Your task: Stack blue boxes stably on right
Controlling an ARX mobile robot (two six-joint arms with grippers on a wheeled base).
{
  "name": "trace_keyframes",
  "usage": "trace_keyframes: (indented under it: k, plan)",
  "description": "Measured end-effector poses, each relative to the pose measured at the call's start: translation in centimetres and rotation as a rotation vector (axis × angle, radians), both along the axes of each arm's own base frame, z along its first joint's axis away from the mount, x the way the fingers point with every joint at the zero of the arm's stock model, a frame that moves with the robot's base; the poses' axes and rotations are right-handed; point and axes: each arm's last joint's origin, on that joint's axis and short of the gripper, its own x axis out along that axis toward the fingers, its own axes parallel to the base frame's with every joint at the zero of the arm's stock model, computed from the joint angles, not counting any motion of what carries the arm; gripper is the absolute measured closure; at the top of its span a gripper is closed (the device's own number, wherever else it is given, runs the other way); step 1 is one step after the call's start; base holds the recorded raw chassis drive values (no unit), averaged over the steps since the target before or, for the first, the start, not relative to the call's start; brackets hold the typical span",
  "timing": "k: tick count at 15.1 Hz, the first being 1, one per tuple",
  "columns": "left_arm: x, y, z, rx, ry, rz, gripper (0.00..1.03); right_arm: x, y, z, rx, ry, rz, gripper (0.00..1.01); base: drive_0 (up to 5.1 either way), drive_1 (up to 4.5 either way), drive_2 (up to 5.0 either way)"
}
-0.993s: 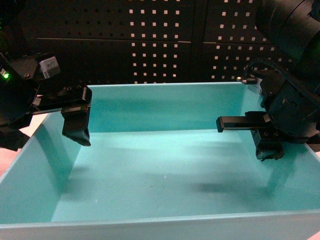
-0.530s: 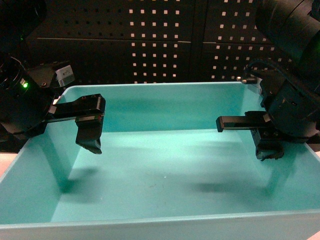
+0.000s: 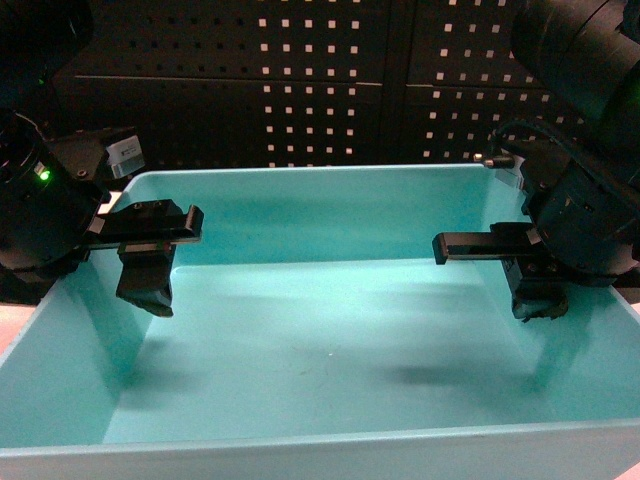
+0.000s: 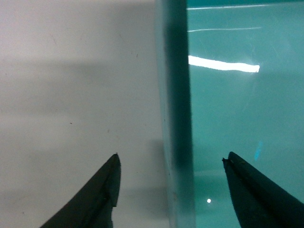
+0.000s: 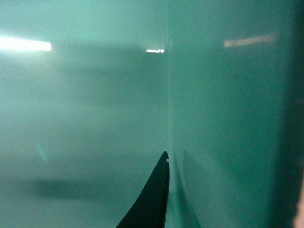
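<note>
Since the earlier head frames the left gripper point(image 3: 120, 270) has partly closed over the tub's left wall; the right gripper point(image 3: 560, 290) is unchanged. The turquoise tub point(image 3: 330, 205) fills the head view, its near rim and lower corners cut off; the table point(image 4: 71, 95) shows in slivers beside it and in the left wrist view. That view shows the left fingers point(image 4: 102, 190) parted, straddling the left wall without touching it; the outer finger is hidden in the head view. The right wrist view shows one finger point(image 5: 152, 199) against the right wall; the other is hidden, so its grip cannot be judged.
</note>
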Motion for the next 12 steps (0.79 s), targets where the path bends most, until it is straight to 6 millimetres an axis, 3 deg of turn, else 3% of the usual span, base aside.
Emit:
trace_keyframes:
  k: [5,6,12]
  plan:
    - [-0.05,0.01,-0.03,-0.003,0.009,-0.001,0.8,0.0,0.0,0.0,0.0,0.0,0.0,0.93,0.0,0.0,0.0]
    - [0.03,0.17,-0.08,-0.005,0.011,0.012,1.01,-0.01,0.0,0.0,0.0,0.001,-0.001,0.93,0.0,0.0,0.0]
    - [-0.19,0.84,-0.14,-0.022,-0.051,0.02,1.01,0.02,0.01,0.01,0.001,-0.002,-0.001,0.93,0.0,0.0,0.0]
